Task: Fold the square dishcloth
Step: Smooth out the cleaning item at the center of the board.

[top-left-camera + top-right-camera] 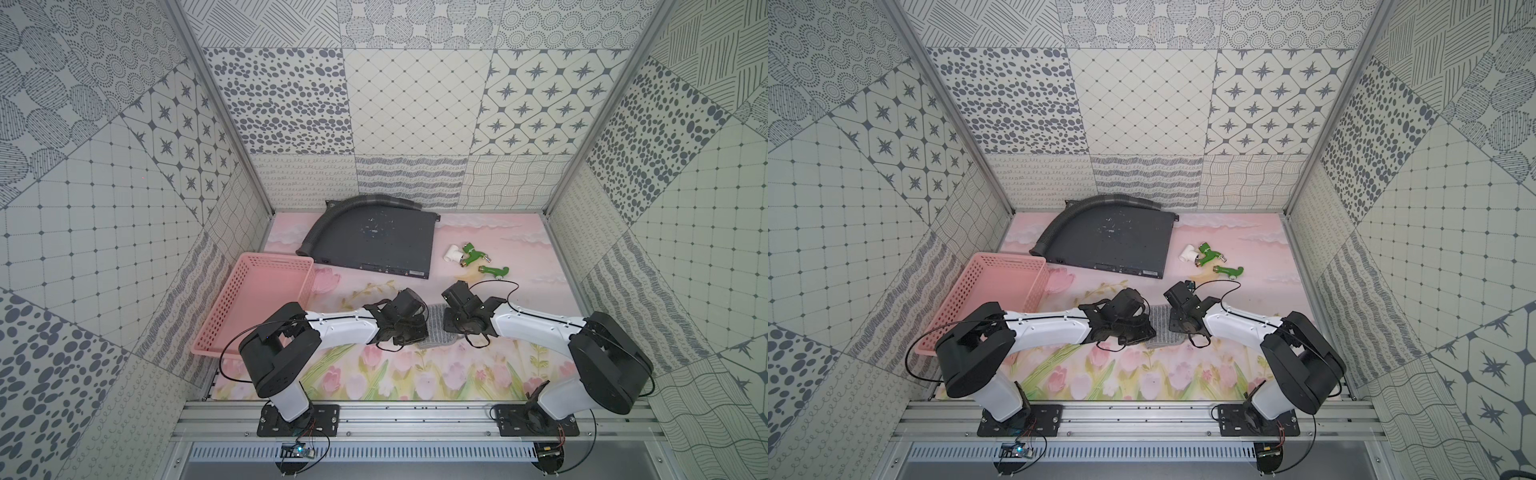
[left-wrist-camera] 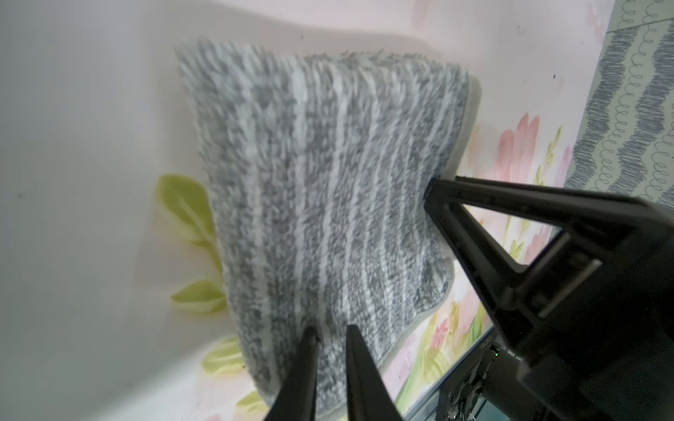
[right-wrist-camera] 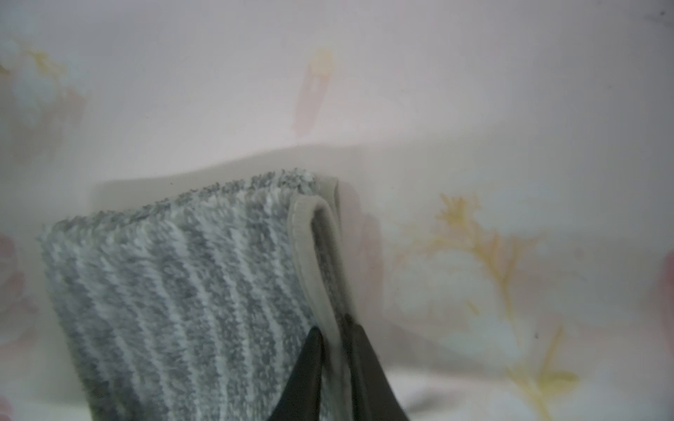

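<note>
The square dishcloth (image 1: 434, 330) (image 1: 1160, 328), grey with whitish stripes, lies folded double on the flowered table between my two grippers. In the left wrist view the dishcloth (image 2: 328, 182) has its upper layer over a hemmed lower layer. My left gripper (image 2: 331, 333) is narrowly open at the near edge, with fluffy pile showing between its fingers. In the right wrist view the dishcloth (image 3: 182, 291) shows its looped pale hem. My right gripper (image 3: 332, 324) stands astride that hem, its fingers narrowly apart. From the left wrist view, one right gripper finger (image 2: 510, 226) touches the cloth's side edge.
A pink perforated basket (image 1: 257, 299) sits at the left wall. Behind the cloth lies a dark flat metal box (image 1: 374, 245) with a grey ribbed hose (image 1: 328, 224) curving over it. Green and white pipe fittings (image 1: 469, 253) lie at the back right.
</note>
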Available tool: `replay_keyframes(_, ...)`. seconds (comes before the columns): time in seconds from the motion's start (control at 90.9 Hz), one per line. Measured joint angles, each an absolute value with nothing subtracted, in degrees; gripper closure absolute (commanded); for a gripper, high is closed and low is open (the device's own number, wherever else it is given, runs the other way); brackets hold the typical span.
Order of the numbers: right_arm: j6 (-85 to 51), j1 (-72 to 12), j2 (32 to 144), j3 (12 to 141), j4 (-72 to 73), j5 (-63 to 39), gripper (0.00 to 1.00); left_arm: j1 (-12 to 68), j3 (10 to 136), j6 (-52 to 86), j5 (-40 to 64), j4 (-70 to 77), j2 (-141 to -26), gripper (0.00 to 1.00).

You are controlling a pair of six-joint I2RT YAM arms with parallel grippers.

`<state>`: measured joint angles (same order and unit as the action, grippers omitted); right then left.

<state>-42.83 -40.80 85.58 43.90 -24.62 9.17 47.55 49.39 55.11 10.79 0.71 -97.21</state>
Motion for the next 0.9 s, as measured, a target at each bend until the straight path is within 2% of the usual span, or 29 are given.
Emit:
replay_keyframes(0.253, -43.07, -41.30, 79.55, 43.90, -27.09, 9.30, 0.74, 47.55, 48.42, 56.86, 13.58, 5.06, -99.94, 0.84)
replay_keyframes(0.418, -44.64, -43.64, 77.01, 43.81, -28.34, 9.21, 0.78, 47.55, 48.47, 57.32, 14.46, 7.01, -101.10, 0.84)
replay_keyframes(0.902, -49.23, -45.87, 77.84, 39.09, -29.39, 7.73, 0.81, 47.55, 48.38, 57.54, 15.31, 8.80, -101.82, 0.84)
